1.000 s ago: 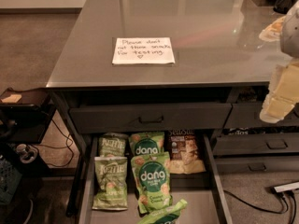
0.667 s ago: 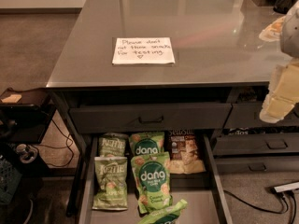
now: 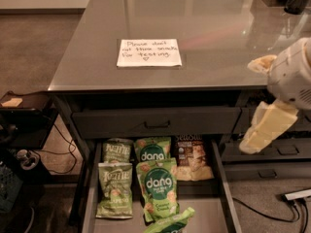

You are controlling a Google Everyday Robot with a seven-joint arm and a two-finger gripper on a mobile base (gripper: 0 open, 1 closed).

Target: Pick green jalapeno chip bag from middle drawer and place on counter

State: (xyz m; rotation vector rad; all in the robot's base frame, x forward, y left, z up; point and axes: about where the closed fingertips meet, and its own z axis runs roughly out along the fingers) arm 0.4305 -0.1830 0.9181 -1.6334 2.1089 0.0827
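The middle drawer stands pulled open below the counter, which carries a white handwritten note. Two pale green jalapeno chip bags with "Kettle" lettering lie at the drawer's left: one at the back, one in front of it. My gripper, cream-coloured on a white arm, hangs at the right, beside the counter's front edge, above and to the right of the drawer. It is well apart from the bags and holds nothing that I can see.
Green "dang" bags lie in the drawer's middle and a brown-and-white bag at its back right. A closed drawer front with a black handle sits above. A dark side stand is left; a power strip lies on the floor at right.
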